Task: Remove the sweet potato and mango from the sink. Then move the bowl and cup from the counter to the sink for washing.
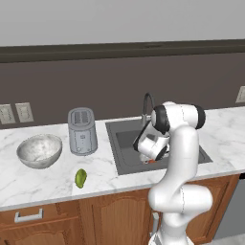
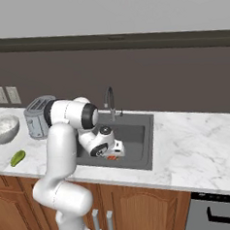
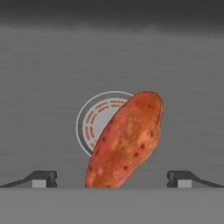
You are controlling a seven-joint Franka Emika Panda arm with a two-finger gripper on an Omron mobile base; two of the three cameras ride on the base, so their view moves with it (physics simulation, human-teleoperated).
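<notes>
While the hand (image 3: 112, 179) is hanging wide open in the sink (image 1: 125, 160), the potato (image 3: 126, 141) is lying slantwise between its tips on the basin floor, partly over the drain (image 3: 100, 122). Lowering until both tips flank its thick middle, then closing gently, should be keeping it from rolling away.

You get even, soft rendered light with no glare; faint shadows sit under the bowl (image 1: 39, 150) and toaster (image 1: 82, 131). The hand view looks slightly soft and dim.
</notes>
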